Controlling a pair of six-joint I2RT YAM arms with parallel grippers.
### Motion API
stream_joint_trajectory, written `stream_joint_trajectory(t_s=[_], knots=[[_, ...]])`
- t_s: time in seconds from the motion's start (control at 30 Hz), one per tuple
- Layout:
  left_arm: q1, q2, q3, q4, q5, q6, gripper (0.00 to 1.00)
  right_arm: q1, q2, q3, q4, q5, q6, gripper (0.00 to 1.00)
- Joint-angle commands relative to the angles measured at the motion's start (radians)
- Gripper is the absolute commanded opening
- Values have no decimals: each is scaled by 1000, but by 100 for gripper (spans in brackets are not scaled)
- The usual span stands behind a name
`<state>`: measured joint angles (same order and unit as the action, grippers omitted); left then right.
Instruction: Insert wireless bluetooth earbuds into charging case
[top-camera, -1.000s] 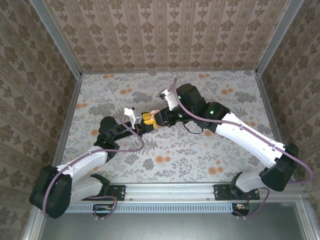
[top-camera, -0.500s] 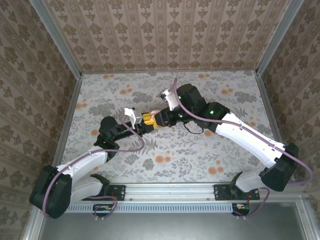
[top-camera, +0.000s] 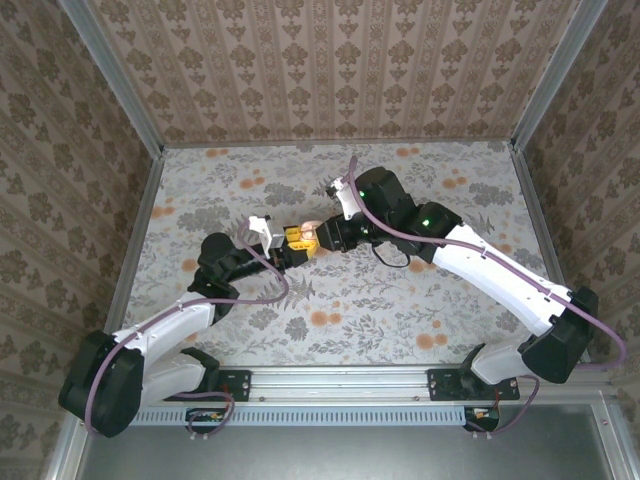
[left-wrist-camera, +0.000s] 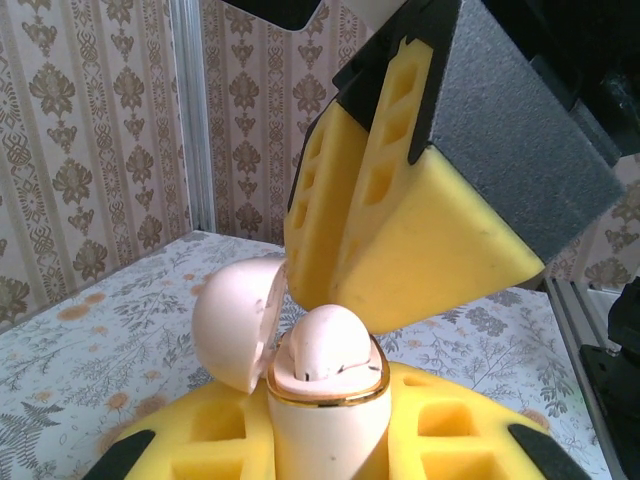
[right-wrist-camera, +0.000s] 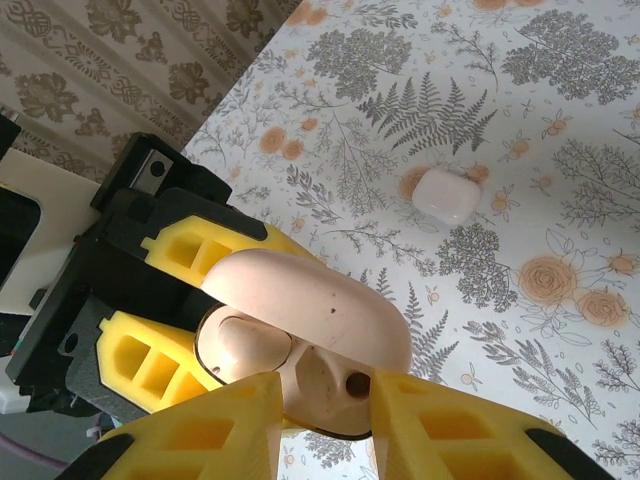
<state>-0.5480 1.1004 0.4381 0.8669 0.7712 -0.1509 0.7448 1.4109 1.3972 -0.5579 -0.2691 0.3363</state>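
Right wrist: one open charging case (right-wrist-camera: 310, 300), one earbud (right-wrist-camera: 322, 382)

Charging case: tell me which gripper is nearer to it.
Left. The left gripper clamps the charging case directly, holding its body from both sides. The right gripper sits just above the case's open top, part open and empty, with an earbud seated there.

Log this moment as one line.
left tool: shut on charging case, lid open | right tool: part open, empty, at case opening | table: small white piece lying loose
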Motion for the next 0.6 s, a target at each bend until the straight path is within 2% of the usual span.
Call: stream_joint_trajectory(t_s=[0.0, 0.13, 0.23, 0.4, 0.57], knots=[[0, -17, 16, 72, 36, -12, 0, -4, -8, 19, -32, 25, -15, 30], [1, -16, 14, 71, 31, -8, 0, -5, -12, 19, -37, -11, -22, 30], [13, -25, 13, 48, 23, 0, 0, -10, -74, 14, -33, -24, -22, 30], [75, -52, 1, 3, 25, -7, 0, -47, -134, 36, -32, -33, 1, 30], [145, -81, -34, -2, 30, -18, 0, -111, -108, 52, -82, 39, 54, 33]])
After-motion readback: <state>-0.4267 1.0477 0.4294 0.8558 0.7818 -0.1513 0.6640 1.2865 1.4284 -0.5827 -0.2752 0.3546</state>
